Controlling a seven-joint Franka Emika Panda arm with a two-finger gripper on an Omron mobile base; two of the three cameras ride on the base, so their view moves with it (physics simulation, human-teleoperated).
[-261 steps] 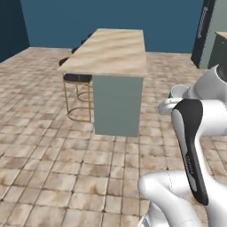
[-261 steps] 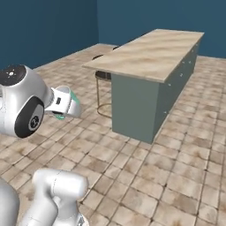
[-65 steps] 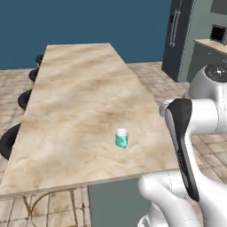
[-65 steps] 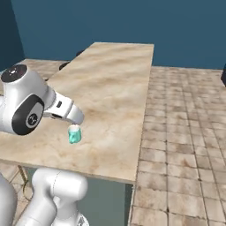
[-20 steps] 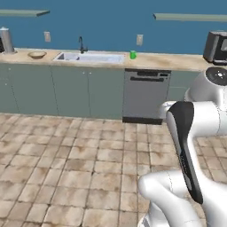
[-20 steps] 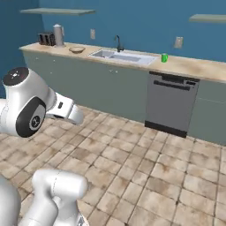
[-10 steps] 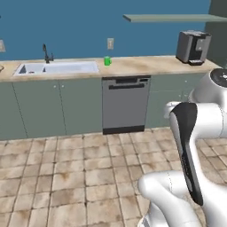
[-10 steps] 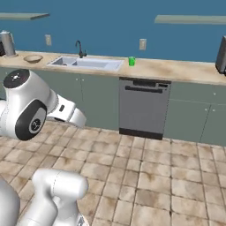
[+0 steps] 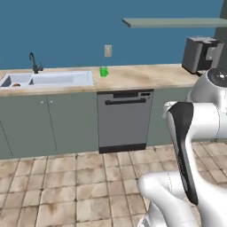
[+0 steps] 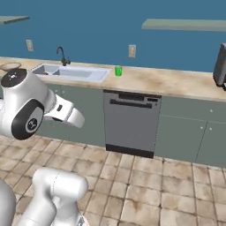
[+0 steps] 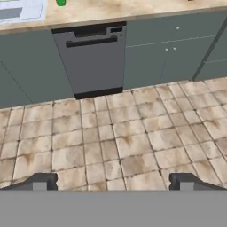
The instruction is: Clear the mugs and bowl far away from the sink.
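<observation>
While the arm stands well back from the cabinets, a wide stretch of tiled floor (image 9: 66, 186) lies open between the robot and the desk (image 9: 146, 76). The pincer (image 11: 113, 182) is spread fully, its two dark fingertips (image 11: 41, 181) far apart, gripping nothing, above bare floor tiles. One green mug (image 9: 103, 72) stands upright on the desk near its back edge, just to the right of the sink (image 9: 48, 80) and apart from its rim, above the left part of the dishwasher (image 9: 122, 120). The sink has two basins and one black faucet (image 9: 33, 62) at its rear. One dishwasher sits under the desk edge, with cabinet doors on both sides. One dark appliance (image 9: 201, 54) stands at the far right of the desk, below one wall shelf (image 9: 173, 22). In the right base view, a rim of one bowl (image 10: 9, 66) shows left of the sink, mostly hidden by the arm.
</observation>
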